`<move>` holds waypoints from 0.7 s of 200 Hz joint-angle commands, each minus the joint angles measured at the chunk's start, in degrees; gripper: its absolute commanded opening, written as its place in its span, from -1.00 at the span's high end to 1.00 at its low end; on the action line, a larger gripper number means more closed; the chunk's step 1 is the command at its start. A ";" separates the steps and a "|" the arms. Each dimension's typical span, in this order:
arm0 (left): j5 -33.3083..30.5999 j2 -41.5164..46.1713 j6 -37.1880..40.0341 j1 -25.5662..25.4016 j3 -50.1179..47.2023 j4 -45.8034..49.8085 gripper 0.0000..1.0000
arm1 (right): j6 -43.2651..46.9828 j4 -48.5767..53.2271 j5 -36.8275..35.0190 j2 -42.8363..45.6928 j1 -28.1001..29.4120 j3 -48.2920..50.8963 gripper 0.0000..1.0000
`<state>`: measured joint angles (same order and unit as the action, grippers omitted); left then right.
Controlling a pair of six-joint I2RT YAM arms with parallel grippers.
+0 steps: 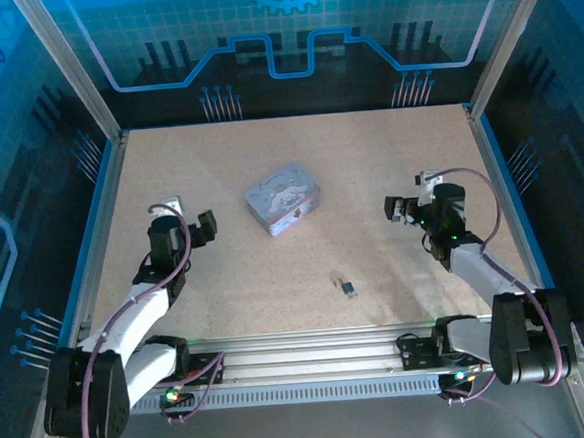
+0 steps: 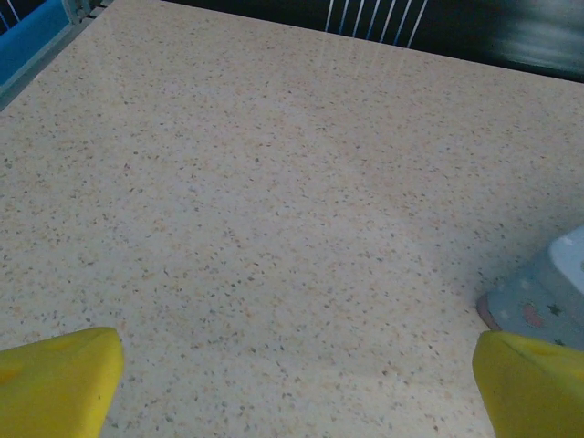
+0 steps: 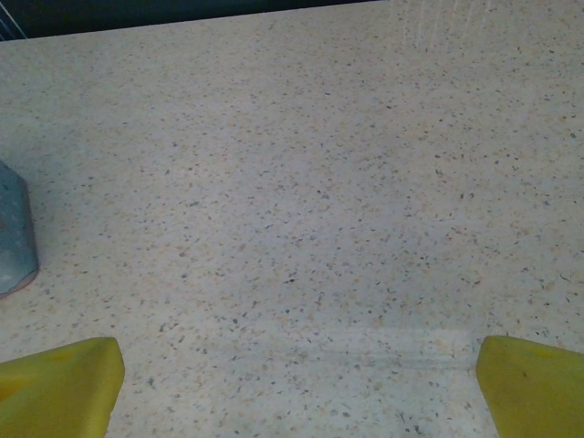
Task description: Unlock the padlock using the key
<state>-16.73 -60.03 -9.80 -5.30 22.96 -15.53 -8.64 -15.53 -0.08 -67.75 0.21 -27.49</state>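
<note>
1. Your left gripper (image 1: 193, 218) is spread wide and grasps nothing, over the bare table (image 1: 226, 284) left of the tin (image 1: 285, 198).
2. Your right gripper (image 1: 412, 197) is also spread wide and empty, right of the tin.
3. The padlock (image 1: 350, 289) lies on the table between the arms, nearer their bases, well apart from both grippers.
4. The key (image 1: 338, 279) lies just beside the padlock; you cannot tell whether they touch.

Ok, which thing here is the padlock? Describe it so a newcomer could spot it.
Start at the large grey embossed rectangular tin in the middle of the top view. Below it and slightly right lie two tiny items close together. The dark-bodied padlock is the lower, darker one; the pale silvery piece beside it is the key.
</note>
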 commanded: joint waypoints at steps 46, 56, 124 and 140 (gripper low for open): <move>1.03 -8.13 5.10 2.46 -1.99 -14.08 -0.98 | 5.35 -17.00 -1.24 -5.11 -1.41 3.72 -1.00; 1.38 -9.39 5.41 2.70 -2.28 -16.14 -0.98 | 5.58 -18.55 -1.15 -6.08 -1.38 3.85 -1.00; 5.35 -15.27 8.19 3.87 -3.86 -27.29 -0.98 | 5.66 -26.15 2.81 -13.74 -1.52 4.01 -1.00; 6.32 -16.45 8.90 4.15 -3.97 -29.49 -0.98 | 6.18 -26.28 3.89 -14.33 -1.44 3.75 -1.00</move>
<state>-13.41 -74.89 -3.42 -2.00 19.66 -37.76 -3.84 -37.80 1.54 -81.03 -0.45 -23.51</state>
